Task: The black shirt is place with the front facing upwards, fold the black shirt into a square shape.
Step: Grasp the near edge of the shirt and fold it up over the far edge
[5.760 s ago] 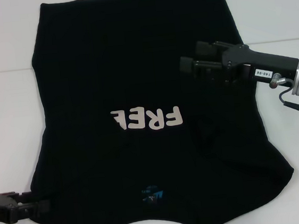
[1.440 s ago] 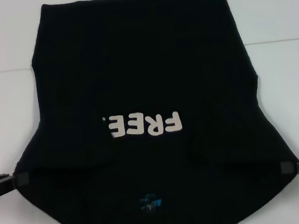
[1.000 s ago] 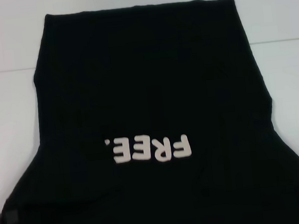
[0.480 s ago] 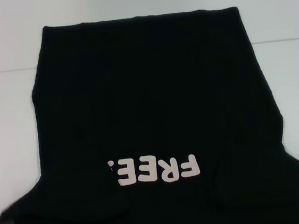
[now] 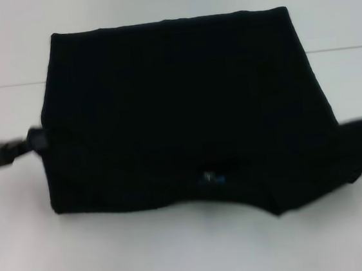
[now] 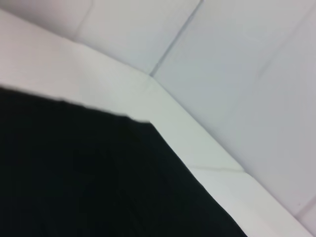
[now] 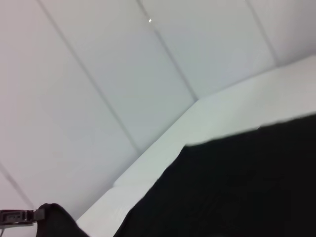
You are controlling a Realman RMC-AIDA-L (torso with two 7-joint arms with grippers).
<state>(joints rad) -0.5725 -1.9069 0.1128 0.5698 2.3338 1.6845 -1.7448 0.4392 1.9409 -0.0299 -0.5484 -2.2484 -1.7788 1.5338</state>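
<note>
Since before, both grippers had carried the black shirt (image 5: 178,110)'s near edge over, hiding its lettering. Left gripper (image 5: 31,141) stayed clamped on the left edge; the right gripper held the shirt too. White table (image 5: 181,258) lay open nearby.

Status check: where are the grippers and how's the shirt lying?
Left gripper pinching black shirt at its left edge. Right gripper out of the head camera's frame. Lettering hidden, blue label showing.

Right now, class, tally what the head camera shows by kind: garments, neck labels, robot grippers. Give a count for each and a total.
Garments: 1, the black shirt, folded over.
Neck labels: 1, the blue label.
Robot grippers: 1 showing, the left gripper at the shirt's edge; the right one is out of frame.
Total: 3
</note>
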